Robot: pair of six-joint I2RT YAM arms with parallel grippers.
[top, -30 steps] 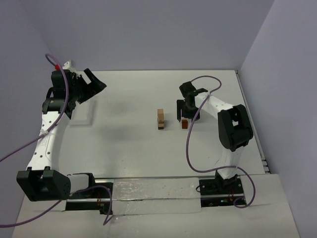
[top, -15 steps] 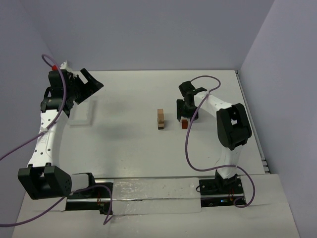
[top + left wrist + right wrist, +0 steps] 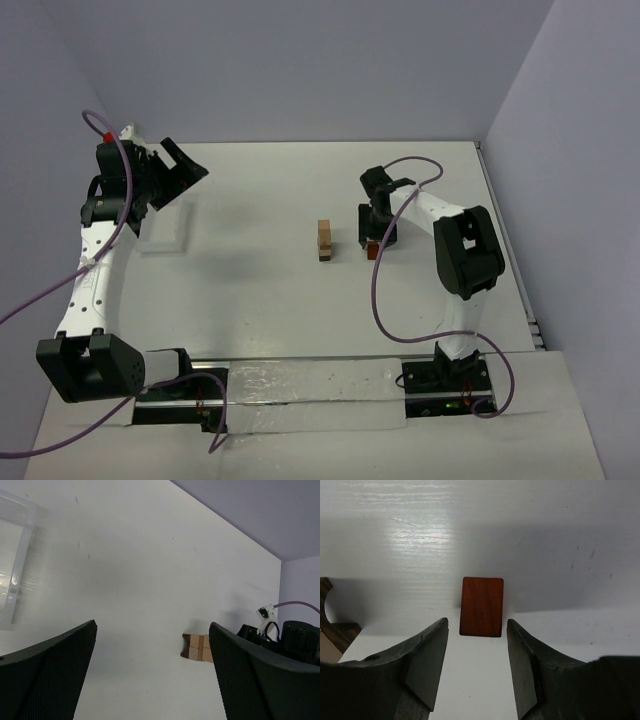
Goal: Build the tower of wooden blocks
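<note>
The right hand (image 3: 477,650) is closing, its dark fingers (image 3: 427,665) flanking a smooth, reddish-brown rectangular block (image 3: 481,606) lying on the white surface (image 3: 260,290). Just beside it, the wood block tower (image 3: 325,240) is standing as stacked tan cubes. The left hand (image 3: 152,652) is gaping wide, empty.

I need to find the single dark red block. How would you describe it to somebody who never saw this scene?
On the white table, right of centre, the right hand is closing. The reddish-brown block lies directly beneath it. Unlike the tan stack to its left, it is dark red and alone.
</note>
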